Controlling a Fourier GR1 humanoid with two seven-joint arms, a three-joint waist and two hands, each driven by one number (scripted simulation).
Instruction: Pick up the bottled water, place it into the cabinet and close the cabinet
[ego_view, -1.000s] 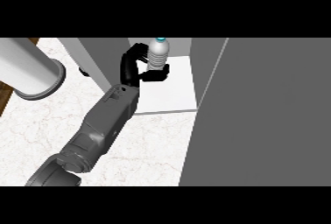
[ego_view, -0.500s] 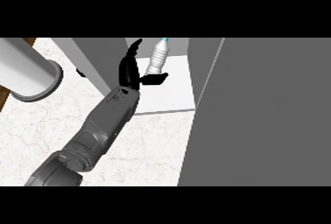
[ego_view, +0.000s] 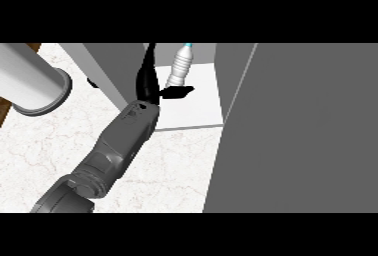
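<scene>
1 bottled water (ego_view: 181, 64) stands tilted in the cabinet (ego_view: 201, 107), just right of the left hand (ego_view: 150, 86), fingers straight, released.

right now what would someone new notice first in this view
The bottled water with its blue cap stands out, leaning inside the open cabinet at top centre. Just left of it the black left hand points upward at the end of a grey forearm that crosses the marble counter from the lower left. The big grey cabinet door fills the right side.
</scene>
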